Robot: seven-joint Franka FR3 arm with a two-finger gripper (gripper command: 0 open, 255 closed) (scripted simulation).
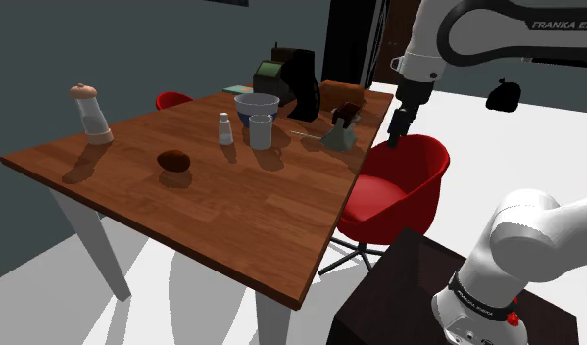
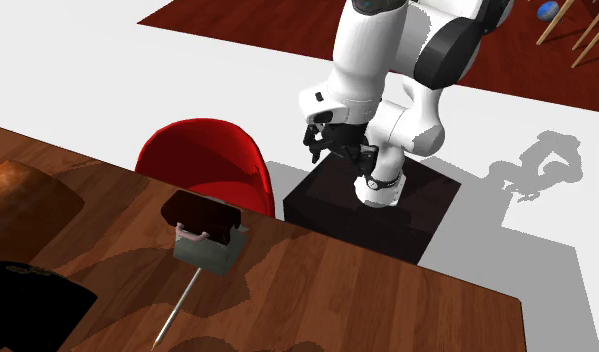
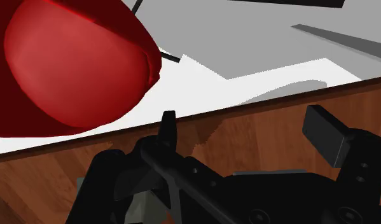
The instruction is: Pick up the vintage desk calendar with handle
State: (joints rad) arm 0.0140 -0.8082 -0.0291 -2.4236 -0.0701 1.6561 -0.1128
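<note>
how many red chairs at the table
2. One red chair by the table's right edge in the shoulder view; the other peeks over its far edge. More may be hidden.

Dining area of a home, in a simulator's render. A long wooden table [image 1: 232, 201] on white legs stands on a pale floor [image 1: 46, 304], with a dark grey wall [image 1: 105, 39] behind it. Tableware sits on the table. A tall grinder [image 1: 89, 114] stands at one corner. A small shaker [image 1: 225, 128], a glass [image 1: 260, 131] and a pale bowl [image 1: 256, 102] cluster near the table's far end, with a black kitchen appliance [image 1: 301, 83] just behind them. One red shell chair [image 1: 399, 181] is drawn up to one long side of the table, and a second red chair [image 1: 171, 99] stands at the opposite side.
</note>
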